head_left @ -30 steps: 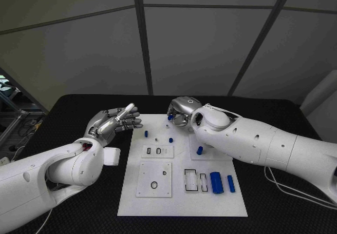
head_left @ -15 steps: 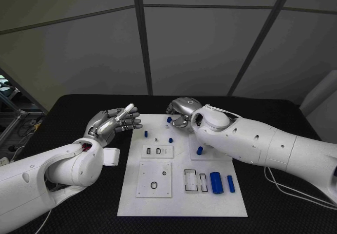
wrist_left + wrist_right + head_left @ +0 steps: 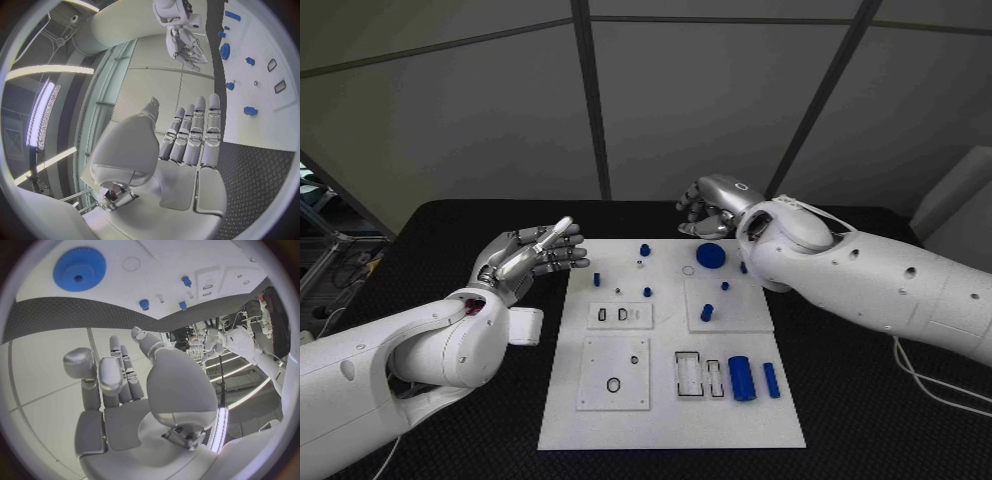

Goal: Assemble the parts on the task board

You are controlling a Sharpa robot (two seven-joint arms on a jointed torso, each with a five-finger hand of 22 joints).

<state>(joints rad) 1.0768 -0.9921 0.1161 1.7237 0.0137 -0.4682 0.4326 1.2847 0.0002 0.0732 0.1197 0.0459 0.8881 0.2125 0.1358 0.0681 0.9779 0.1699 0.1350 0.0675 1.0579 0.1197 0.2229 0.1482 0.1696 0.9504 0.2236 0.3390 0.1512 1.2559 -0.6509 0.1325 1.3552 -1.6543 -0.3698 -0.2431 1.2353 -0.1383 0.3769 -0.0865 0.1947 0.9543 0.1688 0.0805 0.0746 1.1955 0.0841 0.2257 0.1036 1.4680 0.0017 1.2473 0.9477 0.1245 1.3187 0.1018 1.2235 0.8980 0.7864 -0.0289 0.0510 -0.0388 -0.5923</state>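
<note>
Plainly, both of our hands are empty. Our right hand (image 3: 715,200) hangs with its fingers curled in on nothing, above the far edge of the task board (image 3: 672,420), and the blue gear (image 3: 710,254) lies flat on the board just below and in front of it. Our left hand (image 3: 531,252) is open, fingers straight and close together, beside the board's left edge.

The gear is a thin toothed disc with a small centre hole, seemingly hard plastic. Lying flat on the smooth white plate, it gives our fingers little edge to catch, so we judge it could skid away under a careless pinch. The blue pegs (image 3: 646,292) near our left hand stand upright and narrow, and a sweeping wrist could topple them. The textured black desk (image 3: 862,400) would grip better than the slick board.
</note>
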